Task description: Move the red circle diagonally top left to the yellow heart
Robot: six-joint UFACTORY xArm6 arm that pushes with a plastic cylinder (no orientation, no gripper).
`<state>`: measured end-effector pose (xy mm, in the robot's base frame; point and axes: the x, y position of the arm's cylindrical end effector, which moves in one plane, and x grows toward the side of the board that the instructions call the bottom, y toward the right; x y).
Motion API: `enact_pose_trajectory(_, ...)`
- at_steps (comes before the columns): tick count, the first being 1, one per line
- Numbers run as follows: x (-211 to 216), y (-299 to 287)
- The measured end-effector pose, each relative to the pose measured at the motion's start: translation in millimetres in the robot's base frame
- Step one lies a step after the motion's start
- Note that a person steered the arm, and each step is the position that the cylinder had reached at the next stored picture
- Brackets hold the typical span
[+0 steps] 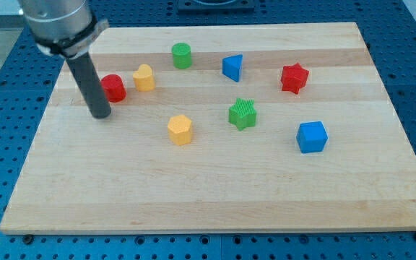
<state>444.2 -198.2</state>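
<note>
Right, my tip point(101, 114), a bare rod holding nothing, sits just lower-left of the red circle point(113, 87); yellow heart point(144, 77) lies beyond, rightward.

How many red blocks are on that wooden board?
2: the red circle near the view's left, just right of my tip, and the red star toward the view's upper right. None seems hidden.

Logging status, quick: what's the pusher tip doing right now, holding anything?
My tip: a bare rod, holds nothing; it sits just lower left of the red circle, contact unclear.
</note>
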Motion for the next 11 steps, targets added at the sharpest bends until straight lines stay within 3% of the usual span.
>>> enact_pose_trajectory(1, 19.8, 30.1)
enact_pose_trajectory(4, -52.7, 33.5)
enact_pose_trajectory(6, -83.4, -7.9)
enact_pose_trajectory(8, -64.5, -41.9)
enact_pose_trajectory(9, -78.9, -44.8)
enact_pose_trajectory(11, -86.6, -19.6)
